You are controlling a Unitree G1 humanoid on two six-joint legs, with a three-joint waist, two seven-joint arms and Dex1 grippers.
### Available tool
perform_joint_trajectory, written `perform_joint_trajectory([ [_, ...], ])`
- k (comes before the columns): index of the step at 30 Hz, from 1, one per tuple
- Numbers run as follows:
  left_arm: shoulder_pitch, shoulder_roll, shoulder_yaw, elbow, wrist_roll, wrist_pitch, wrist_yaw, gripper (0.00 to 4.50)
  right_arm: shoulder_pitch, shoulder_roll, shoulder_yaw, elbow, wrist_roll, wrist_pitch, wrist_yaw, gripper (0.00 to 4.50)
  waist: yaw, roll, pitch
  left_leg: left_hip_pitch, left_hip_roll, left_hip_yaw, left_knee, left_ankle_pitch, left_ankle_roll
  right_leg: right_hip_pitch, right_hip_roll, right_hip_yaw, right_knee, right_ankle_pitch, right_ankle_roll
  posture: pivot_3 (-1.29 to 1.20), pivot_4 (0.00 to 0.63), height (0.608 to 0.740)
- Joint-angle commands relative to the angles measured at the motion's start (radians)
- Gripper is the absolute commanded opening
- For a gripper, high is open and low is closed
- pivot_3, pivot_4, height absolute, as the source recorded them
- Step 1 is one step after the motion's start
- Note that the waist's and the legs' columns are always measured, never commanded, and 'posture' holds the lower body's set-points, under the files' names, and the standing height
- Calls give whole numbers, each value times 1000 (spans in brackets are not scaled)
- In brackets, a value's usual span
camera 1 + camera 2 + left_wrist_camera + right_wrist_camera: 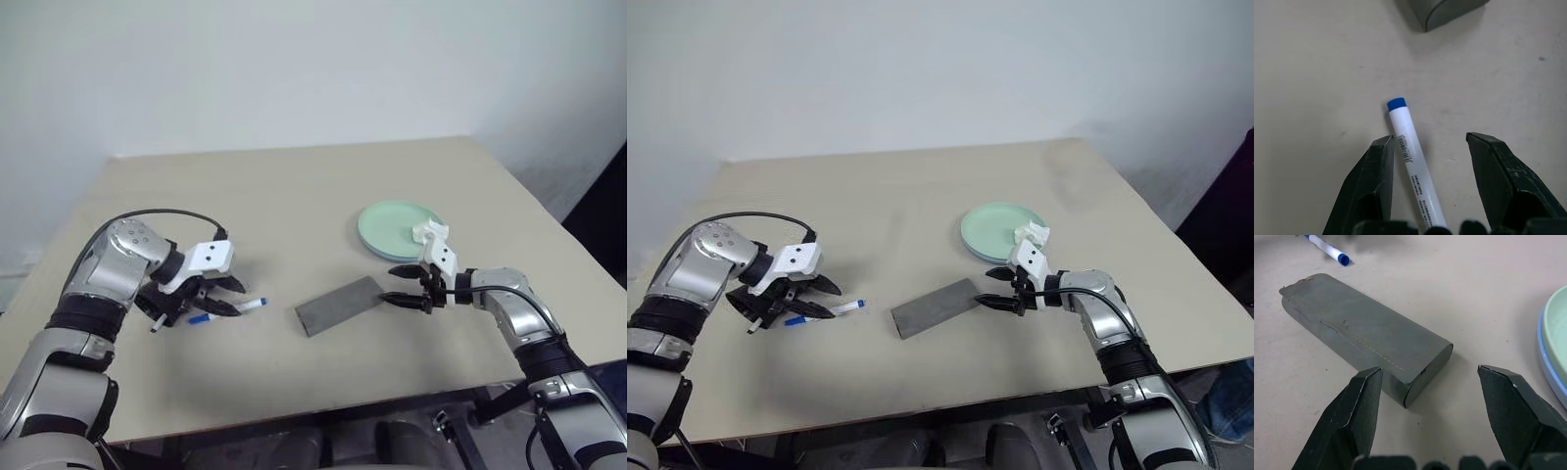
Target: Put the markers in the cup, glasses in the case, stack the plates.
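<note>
On table, left: left gripper spread wide astride the marker, nothing held.
Centre: case lies shut.
Right: right gripper wide, empty, near case end; plates stacked.
Risk: off-centre closure could roll marker away.

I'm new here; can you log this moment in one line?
left gripper: open around marker | right gripper: open by case | plates: stacked

Blue plate mostly hidden under green plate
</note>
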Motion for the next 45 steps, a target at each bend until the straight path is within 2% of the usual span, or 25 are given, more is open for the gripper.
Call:
perform_joint_trajectory([
  [1,-40,4,-9,11,37,-53,-7,2408,-11,-4,-21,-42,8,-9,-9,3386,0,0,0,0,0,0,0,0,0,0,0,0,0,0,0,0,0,740],
  [16,-57,-60,-67,138,145,-157,-2,2408,-9,2,-19,-45,10,-5,-15,3386,0,0,0,-1,0,0,1,0,1,0,0,0,0,1,2,0,0,740],
  [19,-59,-69,-75,153,156,-171,0,1905,-4,0,-21,-51,12,-3,-19,3386,0,0,0,0,0,0,2,0,1,0,0,0,0,1,2,0,0,740],
  [24,-64,-76,-66,171,157,-179,1,256,4,-5,-24,-61,13,1,-22,3386,0,0,0,0,0,0,2,0,1,1,0,0,0,1,2,0,0,740],
  [25,-65,-77,-64,173,156,-179,1,97,5,-5,-24,-62,13,2,-23,3386,0,0,0,0,0,0,2,0,1,1,0,0,0,1,2,0,0,740],
  [31,-57,-92,-25,163,113,-159,9,97,6,-5,-24,-65,13,5,-23,3386,0,0,0,0,0,0,3,0,1,1,0,0,1,1,2,0,0,740],
  [39,-76,-130,150,-28,-120,124,-4,97,6,-2,-23,-66,13,6,-23,3386,4,-1,0,-3,0,-2,9,0,3,1,0,-1,1,1,2,0,0,740],
  [45,-54,-141,308,-162,-263,298,117,97,-2,3,-25,-66,15,5,-26,3386,0,-1,0,-2,0,-2,9,-1,3,1,0,0,3,1,2,0,0,740],
])
